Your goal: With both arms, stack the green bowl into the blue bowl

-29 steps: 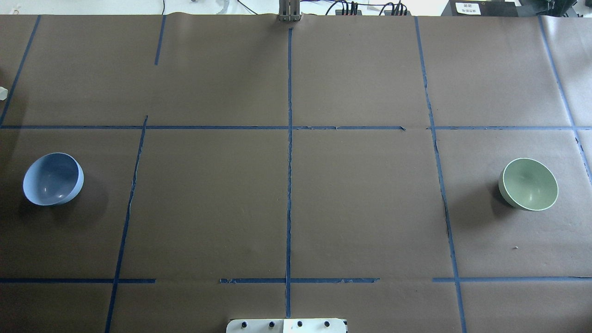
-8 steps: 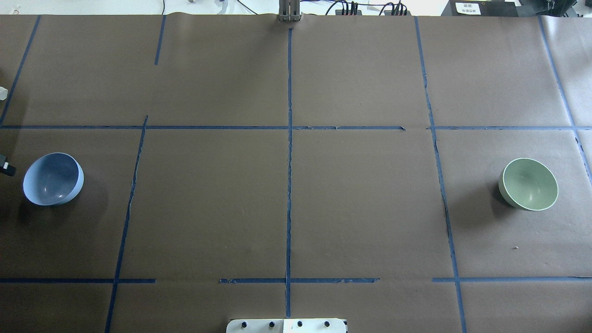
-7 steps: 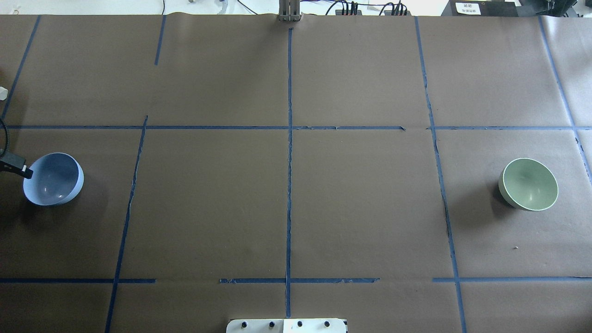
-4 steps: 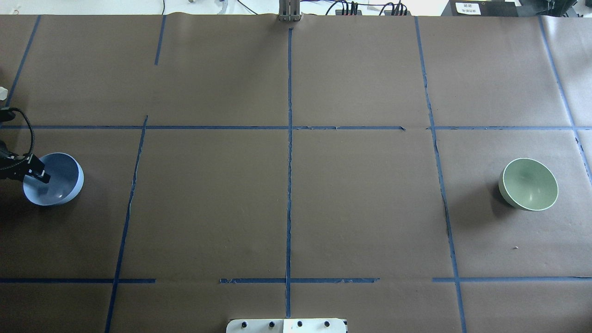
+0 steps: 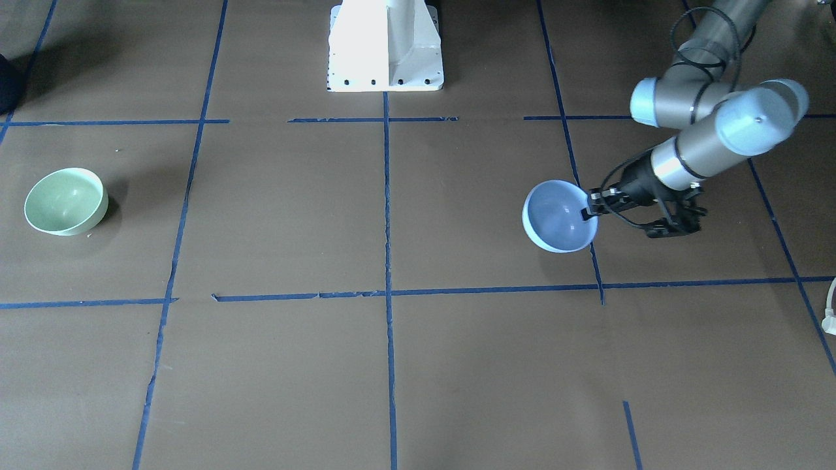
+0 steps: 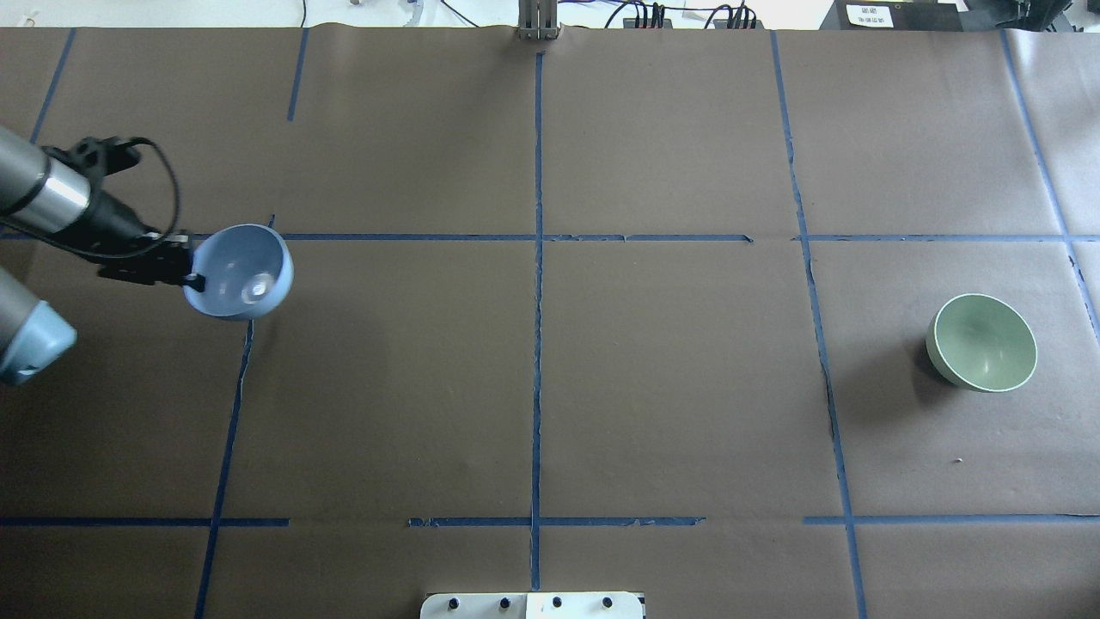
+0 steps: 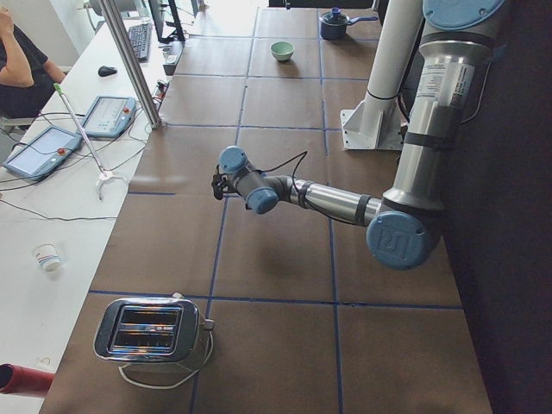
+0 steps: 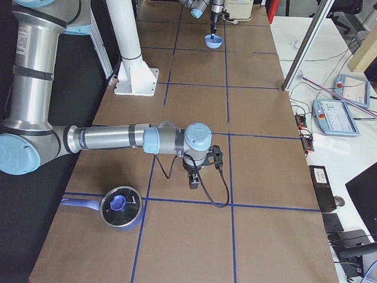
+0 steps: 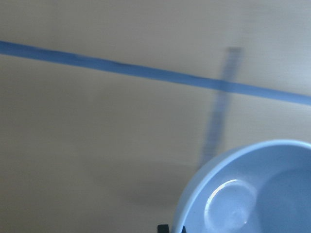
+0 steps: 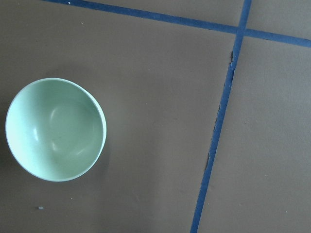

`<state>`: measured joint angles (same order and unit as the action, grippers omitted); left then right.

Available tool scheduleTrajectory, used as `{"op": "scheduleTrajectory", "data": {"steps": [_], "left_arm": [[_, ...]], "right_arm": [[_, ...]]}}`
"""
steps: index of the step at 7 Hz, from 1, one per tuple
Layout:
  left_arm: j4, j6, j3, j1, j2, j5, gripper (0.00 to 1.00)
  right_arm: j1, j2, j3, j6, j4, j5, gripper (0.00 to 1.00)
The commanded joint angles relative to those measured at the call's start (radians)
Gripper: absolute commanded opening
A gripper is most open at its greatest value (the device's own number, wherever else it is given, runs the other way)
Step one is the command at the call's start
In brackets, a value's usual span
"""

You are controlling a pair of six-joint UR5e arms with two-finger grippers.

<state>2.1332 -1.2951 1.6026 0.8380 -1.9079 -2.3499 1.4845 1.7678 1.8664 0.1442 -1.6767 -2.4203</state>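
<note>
My left gripper (image 6: 193,279) is shut on the near rim of the blue bowl (image 6: 245,271) and holds it upright above the table, left of centre. They also show in the front view, gripper (image 5: 591,212) and bowl (image 5: 555,219), and the bowl fills the lower right of the left wrist view (image 9: 252,194). The green bowl (image 6: 984,344) stands upright on the table at the far right, also seen in the front view (image 5: 64,201) and from above in the right wrist view (image 10: 54,130). My right gripper (image 8: 193,180) hangs high; I cannot tell if it is open.
The white pedestal base (image 5: 385,46) stands at the robot's side of the table. A lidded pot (image 8: 121,207) sits near the right end. A toaster (image 7: 151,328) sits at the left end. Blue tape lines cross the brown table cover.
My left gripper came in from the left edge, closed on the blue bowl's rim, lifted it and carried it right and away from the robot. The green bowl has not moved.
</note>
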Motion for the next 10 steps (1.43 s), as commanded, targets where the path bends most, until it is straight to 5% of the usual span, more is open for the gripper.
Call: {"op": "scheduleTrajectory", "data": {"steps": [1, 3, 5, 8, 10], "left_arm": [[-0.081, -0.185, 0.002, -0.217, -0.197, 0.212, 0.00], [-0.230, -0.176, 0.000, -0.311, -0.305, 0.369, 0.00], [-0.236, -0.173, -0.001, -0.376, -0.306, 0.460, 0.00], [-0.236, -0.171, -0.009, -0.401, -0.306, 0.469, 0.08], [-0.243, -0.173, 0.005, -0.396, -0.300, 0.469, 0.69]], "right_arm": [[-0.016, -0.002, -0.001, 0.000, 0.000, 0.001, 1.00], [-0.024, -0.013, -0.001, -0.002, 0.000, 0.000, 1.00], [-0.026, -0.015, -0.001, -0.002, 0.000, 0.000, 1.00], [-0.030, -0.015, -0.003, -0.003, 0.000, 0.000, 1.00], [-0.033, -0.015, -0.001, -0.003, 0.000, -0.002, 1.00]]}}
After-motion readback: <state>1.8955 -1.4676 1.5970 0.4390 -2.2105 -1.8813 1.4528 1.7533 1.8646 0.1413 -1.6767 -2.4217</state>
